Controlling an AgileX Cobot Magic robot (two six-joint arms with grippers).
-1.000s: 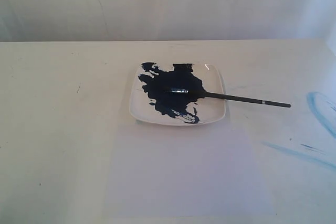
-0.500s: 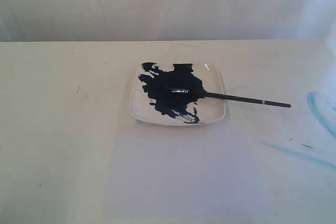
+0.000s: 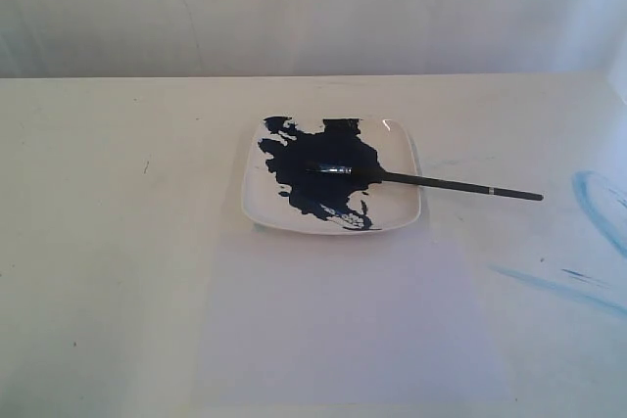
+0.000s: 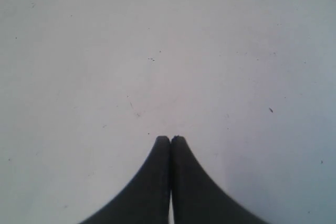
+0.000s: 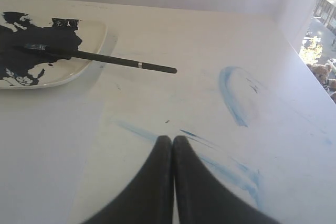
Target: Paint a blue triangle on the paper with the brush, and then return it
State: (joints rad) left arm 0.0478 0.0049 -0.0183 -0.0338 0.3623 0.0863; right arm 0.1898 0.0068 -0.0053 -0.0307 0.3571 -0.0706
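1. Exterior view: a square white plate with rounded corners sits at the centre of the frame on the cream surface. An irregular navy paint splash covers much of the plate. The long, thin black-handled brush lies with its silver ferrule and tip in the paint, and its handle runs right over the plate's rim. The large whitish rectangular paper lies in the lower centre, just below the plate. Faint light-blue streaks mark the right edge.
2. Left wrist view: the left end effector is closed, its dark jaws pressed together on nothing, over bare surface.
3. Right wrist view: the right end effector is closed and empty above the streaked surface. The brush on the plate is well apart from it, and the paper lies beside it.
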